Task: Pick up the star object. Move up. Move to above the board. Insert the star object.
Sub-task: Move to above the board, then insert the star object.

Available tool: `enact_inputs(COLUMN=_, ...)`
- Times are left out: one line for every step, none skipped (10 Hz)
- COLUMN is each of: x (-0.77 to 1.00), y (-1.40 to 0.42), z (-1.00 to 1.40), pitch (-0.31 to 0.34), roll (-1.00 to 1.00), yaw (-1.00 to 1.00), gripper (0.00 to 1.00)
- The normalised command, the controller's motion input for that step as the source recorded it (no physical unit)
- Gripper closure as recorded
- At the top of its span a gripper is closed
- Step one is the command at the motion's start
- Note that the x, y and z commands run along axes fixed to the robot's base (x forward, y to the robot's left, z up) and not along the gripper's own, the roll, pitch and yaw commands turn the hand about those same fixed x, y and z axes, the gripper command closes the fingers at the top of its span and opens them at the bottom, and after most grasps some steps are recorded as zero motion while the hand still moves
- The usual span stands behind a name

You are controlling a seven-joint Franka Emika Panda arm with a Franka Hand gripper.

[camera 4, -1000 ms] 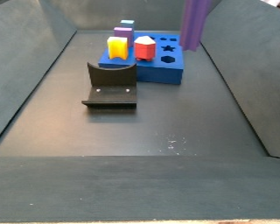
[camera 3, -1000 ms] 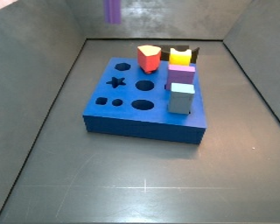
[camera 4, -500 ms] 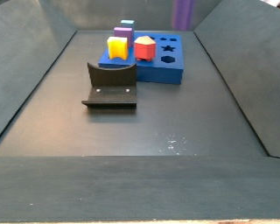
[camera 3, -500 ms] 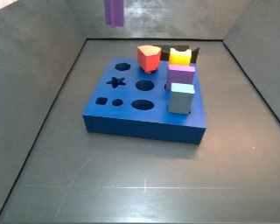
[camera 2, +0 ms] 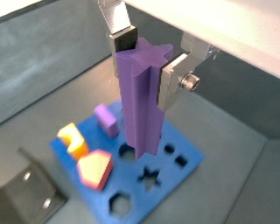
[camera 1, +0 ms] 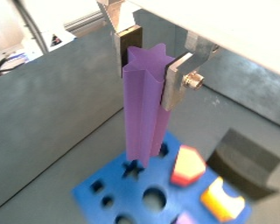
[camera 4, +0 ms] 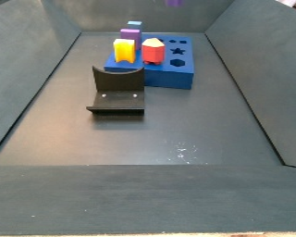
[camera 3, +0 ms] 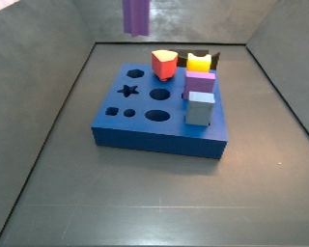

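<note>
My gripper [camera 1: 152, 59] is shut on the top of the star object [camera 1: 143, 114], a tall purple prism that hangs upright between the silver fingers; both wrist views show this grip [camera 2: 149, 57]. The board [camera 1: 108, 188], a thick blue block, lies far below it. The board's star hole [camera 3: 128, 92] is empty. In both side views only the prism's lower end [camera 3: 136, 13] shows at the top edge [camera 4: 176, 3], high above the board [camera 4: 176, 69]. The gripper itself is out of both side views.
Yellow, short purple [camera 3: 201, 82] and grey-blue [camera 3: 200, 107] blocks stand in the board's right side, a red one in its back middle. The fixture [camera 4: 117, 90] stands on the floor beside the board. Grey walls enclose the floor.
The star object has risen, so less of it shows in one side view. It has also shifted sideways, closer to above the board.
</note>
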Motion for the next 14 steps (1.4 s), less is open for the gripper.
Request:
enact_inputs(x=0.38, y=-0.94, z=0.24, pitch=0.125, roll=0.00, yaw=0.01, gripper=1.00)
enact_inputs(x=0.32, y=-0.73, z=0.19, pitch=0.129, roll=0.01, yaw=0.01, gripper=1.00)
enact_inputs(x=0.20, y=-0.38, z=0.11, pitch=0.120, roll=0.02, yaw=0.01, gripper=1.00)
enact_inputs(x=0.11, y=-0.20, z=0.06, pitch=0.084, roll=0.03, yaw=0.00, gripper=1.00)
enact_inputs(x=-0.44, y=0.65, z=-0.57, pitch=-0.060, roll=0.08, yaw=0.31, gripper=1.00)
enact_inputs(x=-0.49, y=0.67, z=-0.63, pitch=-0.101, roll=0.07, yaw=0.30, gripper=1.00)
enact_inputs(x=-0.52, y=0.67, z=-0.70, pitch=-0.131, roll=0.07, yaw=0.30, gripper=1.00)
enact_inputs(x=-0.55, y=0.67, z=-0.79, pitch=-0.174, roll=0.06, yaw=0.31, gripper=1.00)
enact_inputs(x=-0.58, y=0.64, z=-0.92, pitch=-0.223, roll=0.05, yaw=0.35, gripper=1.00)
enact_inputs(x=-0.32, y=0.52, z=-0.85, pitch=-0.134, roll=0.01, yaw=0.39, gripper=1.00)
enact_inputs(x=-0.06, y=0.20, z=-0.77, pitch=-0.104, roll=0.00, yaw=0.21, gripper=1.00)
enact_inputs(x=0.01, y=0.00, z=-0.52, pitch=-0.069, roll=-0.03, yaw=-0.03, gripper=1.00)
enact_inputs(x=0.12, y=-0.07, z=-0.29, pitch=-0.057, roll=-0.07, yaw=-0.16, gripper=1.00)
enact_inputs(x=0.12, y=-0.03, z=-0.27, pitch=-0.034, roll=-0.05, yaw=-0.14, gripper=1.00)
